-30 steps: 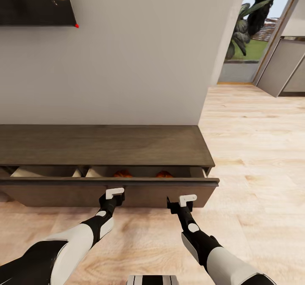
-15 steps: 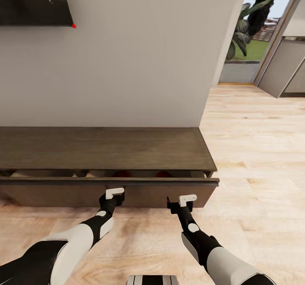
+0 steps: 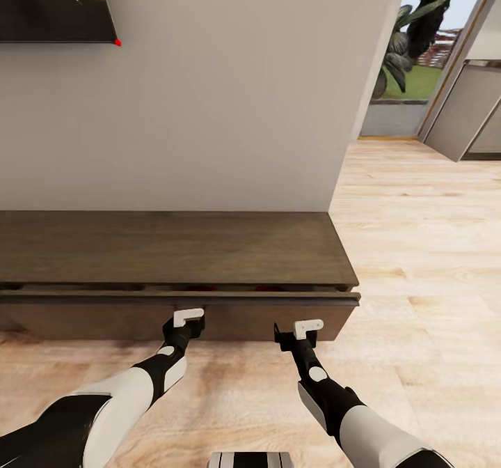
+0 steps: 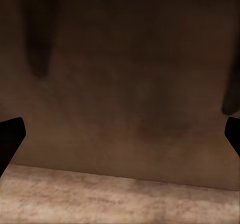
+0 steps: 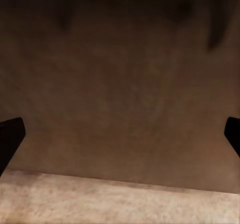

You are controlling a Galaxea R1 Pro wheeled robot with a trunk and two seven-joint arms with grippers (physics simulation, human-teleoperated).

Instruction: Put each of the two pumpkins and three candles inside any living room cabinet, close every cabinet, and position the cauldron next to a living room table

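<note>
Cabinet against the wall, drawer front out by a thin slit. In the slit, two reddish specks, too dark to name. Left gripper and right gripper at the drawer front; contact unclear. Both wrist views: blurred brown panel, fingertips at the frame edges, jaws spread.

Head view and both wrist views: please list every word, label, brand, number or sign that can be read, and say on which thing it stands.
None: no readable text in these pictures.
The cabinet, its drawer front and the wall are plain.
The dark screen on the wall bears only a glare and a red dot at its corner.
The left gripper and right gripper carry no marking.
</note>
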